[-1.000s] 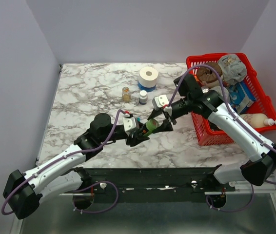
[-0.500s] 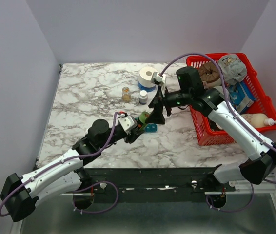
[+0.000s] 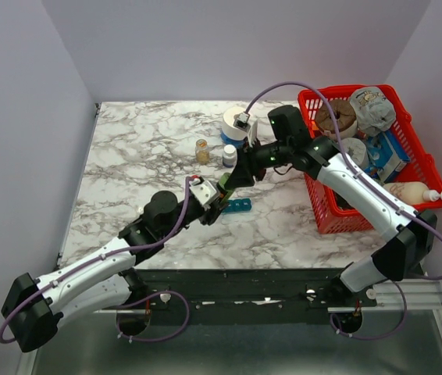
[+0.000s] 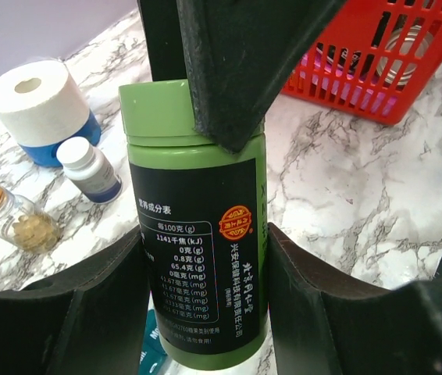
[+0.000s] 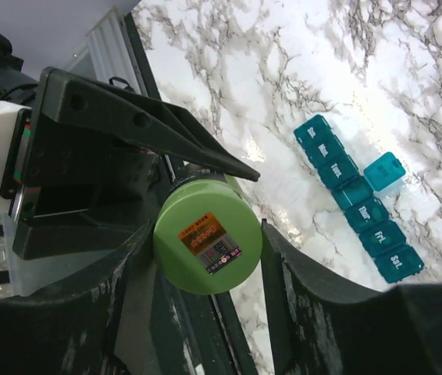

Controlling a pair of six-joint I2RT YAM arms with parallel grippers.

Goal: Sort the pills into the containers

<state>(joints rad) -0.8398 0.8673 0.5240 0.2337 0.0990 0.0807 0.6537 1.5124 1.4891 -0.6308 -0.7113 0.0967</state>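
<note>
My left gripper (image 3: 219,197) is shut on a green bottle (image 4: 197,234) with a black label and holds it tilted above the table. My right gripper (image 3: 235,178) comes from above, its fingers (image 5: 315,305) closed on either side of the bottle's green cap (image 5: 208,244). The teal pill organizer (image 5: 365,212) lies flat on the marble just right of the bottle, one lid (image 5: 383,170) flipped open. It also shows in the top view (image 3: 237,205).
An amber bottle (image 3: 202,150), a small white bottle (image 3: 229,155) and a white tape roll (image 3: 238,123) stand behind the grippers. A red mesh basket (image 3: 326,212) full of items sits at the right edge.
My right gripper has swung left and down onto the bottle's cap. My left gripper has carried the bottle slightly back and left, uncovering the organizer.
</note>
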